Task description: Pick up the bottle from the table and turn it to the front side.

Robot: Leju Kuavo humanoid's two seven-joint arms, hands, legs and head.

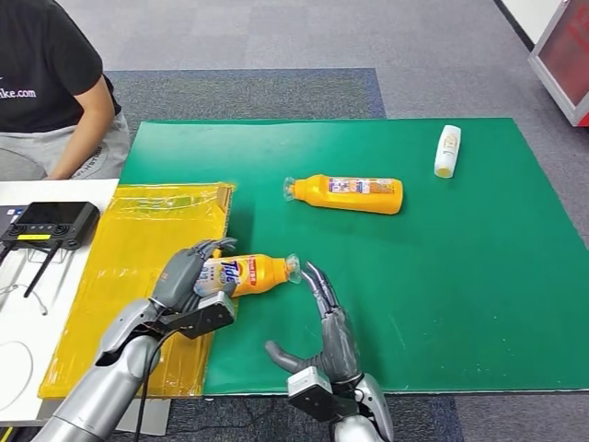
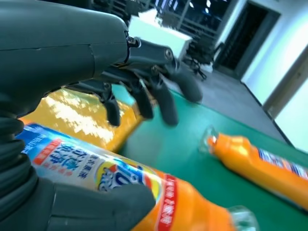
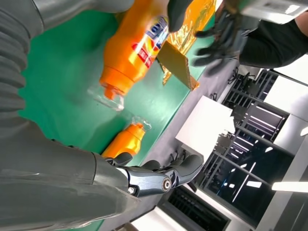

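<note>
An orange bottle (image 1: pixel 253 273) with a blue and red label lies level at the mat's left edge, its clear cap pointing right. My left hand (image 1: pixel 182 281) holds its base end. In the left wrist view the thumb (image 2: pixel 98 207) lies along the bottle (image 2: pixel 120 180) and the fingers (image 2: pixel 152 94) arch over it. My right hand (image 1: pixel 328 322) is open on the mat just right of the cap, fingers stretched up toward it, holding nothing. The right wrist view shows the same bottle (image 3: pixel 134 43) from its cap end.
A second orange bottle (image 1: pixel 347 194) lies mid-mat, and a small white bottle (image 1: pixel 448 150) at the far right. The green mat (image 1: pixel 451 295) meets a yellow bag (image 1: pixel 132 267) on the left. A black controller (image 1: pixel 49 224) and a seated person (image 1: pixel 49 83) are at far left.
</note>
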